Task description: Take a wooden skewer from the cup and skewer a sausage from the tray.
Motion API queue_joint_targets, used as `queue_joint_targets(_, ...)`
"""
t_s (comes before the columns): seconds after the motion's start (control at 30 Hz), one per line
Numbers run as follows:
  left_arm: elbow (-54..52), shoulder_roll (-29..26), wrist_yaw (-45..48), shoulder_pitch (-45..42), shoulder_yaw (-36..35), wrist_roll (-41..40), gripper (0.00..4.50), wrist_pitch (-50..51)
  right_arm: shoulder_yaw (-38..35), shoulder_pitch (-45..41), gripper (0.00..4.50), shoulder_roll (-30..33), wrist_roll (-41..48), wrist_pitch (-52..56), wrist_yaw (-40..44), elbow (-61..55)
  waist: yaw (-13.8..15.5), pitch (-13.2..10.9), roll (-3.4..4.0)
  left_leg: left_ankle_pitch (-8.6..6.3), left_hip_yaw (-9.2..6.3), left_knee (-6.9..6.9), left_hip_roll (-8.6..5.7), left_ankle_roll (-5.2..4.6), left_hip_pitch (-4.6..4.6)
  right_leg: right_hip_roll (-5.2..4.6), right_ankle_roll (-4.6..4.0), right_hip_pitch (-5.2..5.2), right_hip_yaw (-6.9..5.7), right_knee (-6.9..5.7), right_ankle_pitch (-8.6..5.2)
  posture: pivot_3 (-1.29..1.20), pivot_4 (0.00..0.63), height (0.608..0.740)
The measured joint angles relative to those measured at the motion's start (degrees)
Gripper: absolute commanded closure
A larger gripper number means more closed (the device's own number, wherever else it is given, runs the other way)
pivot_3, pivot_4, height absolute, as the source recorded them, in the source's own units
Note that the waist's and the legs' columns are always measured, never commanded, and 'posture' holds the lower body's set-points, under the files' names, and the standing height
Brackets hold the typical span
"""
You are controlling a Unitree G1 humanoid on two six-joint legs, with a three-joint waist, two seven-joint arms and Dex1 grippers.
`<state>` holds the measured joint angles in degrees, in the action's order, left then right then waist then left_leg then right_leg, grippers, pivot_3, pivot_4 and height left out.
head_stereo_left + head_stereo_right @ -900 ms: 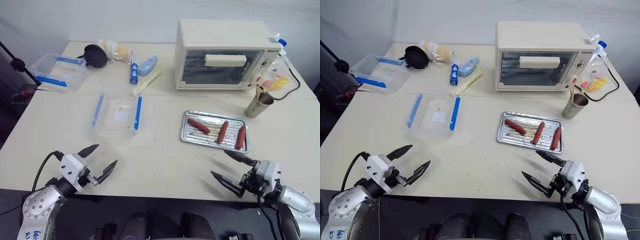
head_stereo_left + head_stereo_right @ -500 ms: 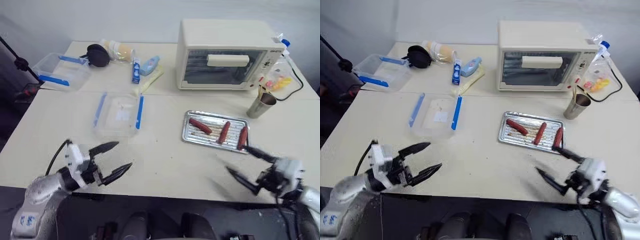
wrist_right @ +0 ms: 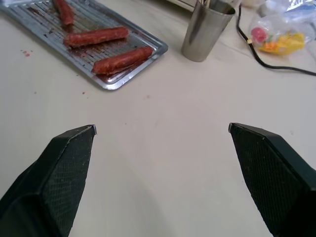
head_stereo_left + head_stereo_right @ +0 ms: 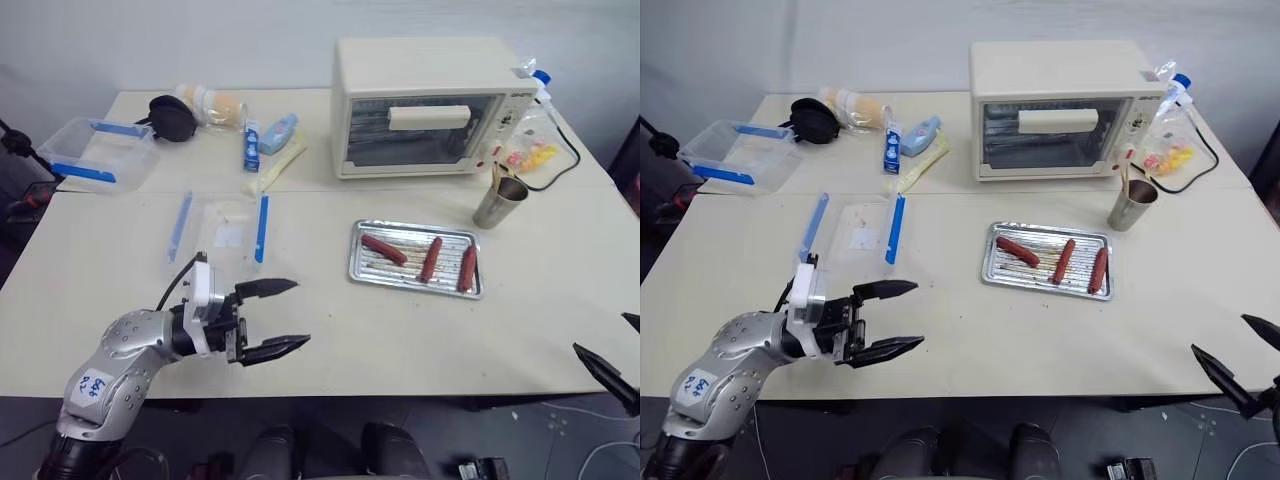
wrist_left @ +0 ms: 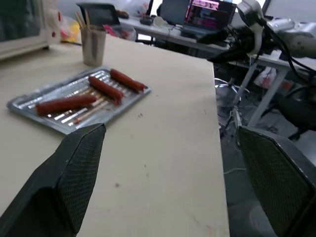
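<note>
A: Largest items first?
B: Table [image 4: 330,330], matte cream, flat. Toaster oven [image 4: 425,105], cream, boxy, glass door, at the far side.

A: Containers?
B: Tray [image 4: 415,290], shallow silver metal, ribbed bottom, raised rim; holds three glossy reddish-brown pieces, the nearest sausage [image 3: 121,59] by its right end. Two clear plastic boxes with blue clips, one [image 4: 98,155] at the far left, one [image 4: 222,228] mid-table. Cup [image 4: 499,202], tapered shiny steel, just right of the tray, near the oven's corner; thin pale wooden skewer [image 4: 494,174] sticks stand inside it.

A: Grippers?
B: Left gripper [image 4: 285,317], black fingers spread wide, empty, above the near table edge. Right gripper [image 4: 1235,361], fingers likewise apart, empty, off the table's near right corner.
</note>
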<state>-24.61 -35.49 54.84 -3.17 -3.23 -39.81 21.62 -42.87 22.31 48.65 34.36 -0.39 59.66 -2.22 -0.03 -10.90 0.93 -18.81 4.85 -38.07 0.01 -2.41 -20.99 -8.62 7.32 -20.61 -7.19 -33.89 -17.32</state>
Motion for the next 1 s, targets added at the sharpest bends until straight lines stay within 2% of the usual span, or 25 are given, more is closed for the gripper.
queue_joint_targets(0.17,0.3,3.0,-2.8,-1.0,-0.6,2.1,0.02,-3.1,8.3,-19.9,0.00,13.1,-0.3,10.9,-0.4,3.9,0.4,0.0,0.00,-0.02,-0.04,-0.01,0.16,0.10,-0.25,-0.03,-0.14,-0.22,0.08,0.05,-0.01,0.00,0.150,0.740)
queue_joint_targets(0.27,1.1,5.8,-5.5,-1.8,-2.0,2.6,0.02,-4.4,22.3,-38.9,0.00,16.4,-5.9,18.4,-1.9,10.2,0.1,0.0,-0.04,-0.01,0.04,-0.13,0.20,0.13,-0.41,0.07,-0.15,-0.37,0.02,0.01,-0.01,0.00,0.150,0.740)
queue_joint_targets(0.43,1.5,8.4,-8.5,-3.6,-2.7,2.5,0.02,-4.8,39.7,-62.9,0.00,12.7,-18.0,21.8,-3.0,23.9,0.1,0.0,-0.09,0.06,0.25,-0.14,0.08,0.05,-0.67,0.10,-0.04,-0.61,-0.41,-0.08,0.04,0.00,0.150,0.740)
queue_joint_targets(0.57,1.8,8.7,-9.3,-4.0,-2.5,2.6,0.02,-4.6,46.1,-73.3,0.00,7.7,-25.8,18.5,-3.9,36.2,0.0,-0.1,-0.12,0.14,0.30,-0.25,-0.03,-0.10,-1.12,0.07,0.16,-1.00,-0.38,-0.09,0.15,0.00,0.150,0.740)
queue_joint_targets(0.67,1.8,8.6,-10.0,-3.8,-3.2,2.7,0.02,-4.7,47.9,-77.3,0.00,5.6,-28.9,15.8,-3.4,42.1,0.1,-0.1,-0.12,0.15,0.26,-0.31,-0.03,-0.12,-1.19,0.07,0.18,-1.00,-0.41,-0.09,0.16,0.00,0.150,0.740)
queue_joint_targets(0.77,1.8,8.4,-10.5,-3.3,-3.6,2.7,0.00,-4.7,48.1,-79.8,0.62,4.4,-30.6,13.0,-2.7,45.7,0.0,-0.1,-0.12,0.16,0.26,-0.38,-0.04,-0.13,-1.20,0.07,0.21,-0.99,-0.39,-0.12,0.18,0.00,0.150,0.740)
queue_joint_targets(1.0,0.9,8.4,-11.2,-2.7,-3.5,2.7,0.00,-4.7,48.1,-81.4,2.81,2.5,-32.8,10.0,-2.2,50.3,0.0,-0.1,-0.12,0.15,0.25,-0.65,-0.01,-0.12,-1.20,0.07,0.20,-0.99,-0.35,-0.33,0.18,0.00,0.150,0.740)
